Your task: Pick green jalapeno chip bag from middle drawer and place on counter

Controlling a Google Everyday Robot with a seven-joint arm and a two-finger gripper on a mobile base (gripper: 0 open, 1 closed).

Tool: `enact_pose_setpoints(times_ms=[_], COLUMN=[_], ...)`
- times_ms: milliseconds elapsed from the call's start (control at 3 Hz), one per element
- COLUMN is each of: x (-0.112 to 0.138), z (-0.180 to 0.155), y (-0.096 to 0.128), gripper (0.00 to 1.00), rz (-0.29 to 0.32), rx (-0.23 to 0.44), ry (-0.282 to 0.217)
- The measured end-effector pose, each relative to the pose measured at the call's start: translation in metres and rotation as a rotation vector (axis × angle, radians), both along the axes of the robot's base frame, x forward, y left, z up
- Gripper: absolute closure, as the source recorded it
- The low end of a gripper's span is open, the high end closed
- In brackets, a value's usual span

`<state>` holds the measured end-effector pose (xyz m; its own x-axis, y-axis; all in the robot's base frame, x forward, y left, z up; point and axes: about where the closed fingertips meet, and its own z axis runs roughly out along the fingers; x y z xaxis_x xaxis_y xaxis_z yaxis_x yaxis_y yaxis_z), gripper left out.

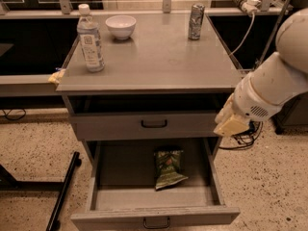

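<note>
The green jalapeno chip bag (pixel 168 168) lies flat on the floor of the open middle drawer (pixel 115 165), right of centre, its top end toward the back. The drawer is pulled fully out and its black handle (pixel 156 223) shows at the bottom edge. The counter (pixel 159 57) is the grey cabinet top above. My white arm comes in from the right. My gripper (pixel 230 125) hangs at the cabinet's right side, level with the upper drawer front, above and to the right of the bag and apart from it.
On the counter stand a water bottle (pixel 90 38) at the left, a white bowl (pixel 120 26) at the back and a silver can (pixel 196 21) at the back right. The upper drawer front (pixel 154 124) is closed. A black bar (pixel 62 191) lies on the floor at the left. Cables (pixel 243 138) trail at the right.
</note>
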<state>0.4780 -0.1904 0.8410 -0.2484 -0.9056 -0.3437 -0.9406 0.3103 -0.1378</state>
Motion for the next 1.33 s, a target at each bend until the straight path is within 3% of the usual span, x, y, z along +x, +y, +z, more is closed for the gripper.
enact_pose_setpoints(times_ms=[333, 667, 1000, 1333], x=[0.016, 0.021, 0.021, 0.025], z=[-0.052, -0.068, -0.070, -0.097], y=[0.011, 0.013, 0.013, 0.019], gripper=[0.88, 1.00, 1.00, 1.00], rz=[-0.013, -0.018, -0.018, -0.031], rx=[0.053, 0.069, 0.068, 0.089], ry=[0.051, 0.066, 0.068, 0.054])
